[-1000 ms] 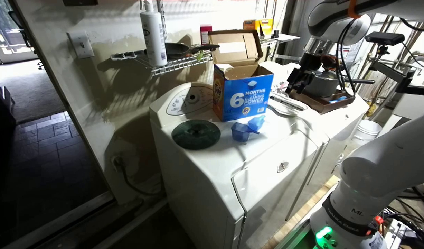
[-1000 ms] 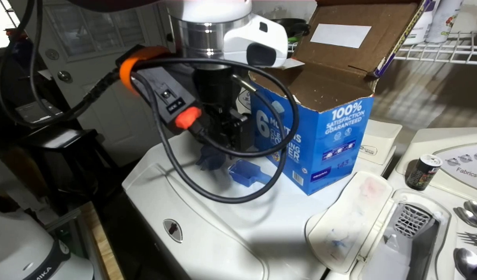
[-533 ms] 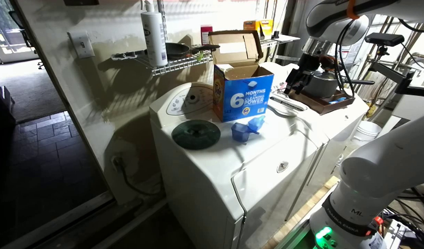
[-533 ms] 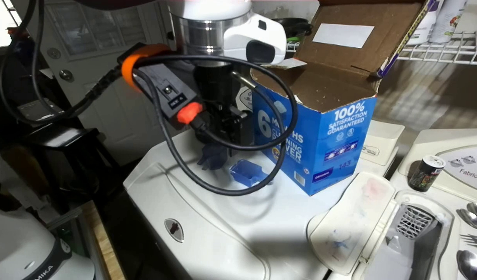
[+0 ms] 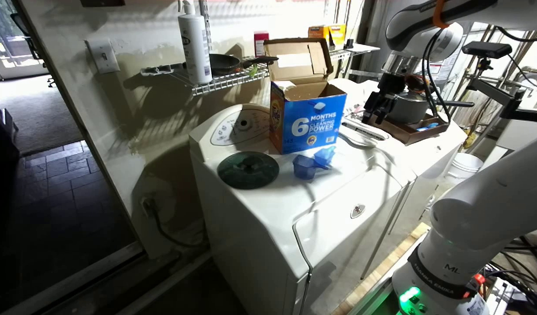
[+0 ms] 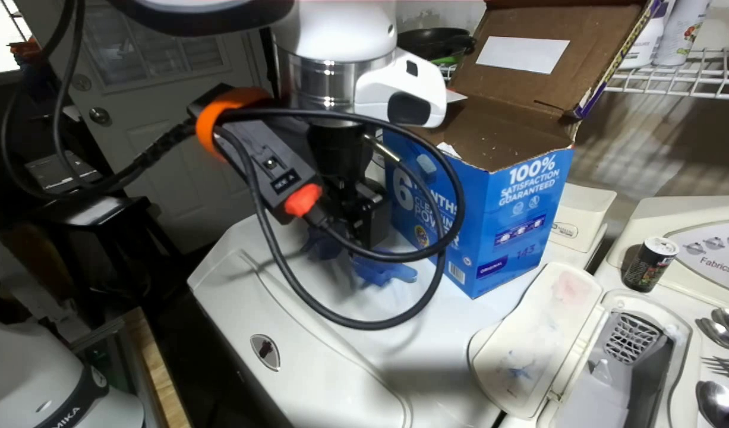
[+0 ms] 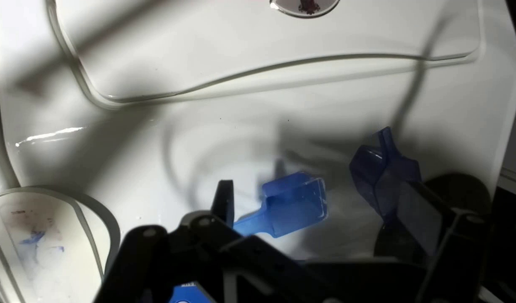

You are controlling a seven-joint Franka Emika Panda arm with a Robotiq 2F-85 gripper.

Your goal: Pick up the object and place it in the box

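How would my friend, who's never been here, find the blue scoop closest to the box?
Find the white machine with an open cardboard box on top, its blue side showing a white 6. At the foot of that side, look for the bright blue scoop. Unlike the dark blue scoop nearer the round green disc, this one looks lighter and lies closer to the box.

The box (image 5: 315, 124) reads "Tide", "6 MONTHS OF CLEANING POWER", "100% SATISFACTION GUARANTEED", "ORIGINAL" and "143", the robot base (image 5: 443, 272) "FRANKA EMIKA" and "ML", and the control panel (image 6: 712, 249) in an exterior view "Fabrics"
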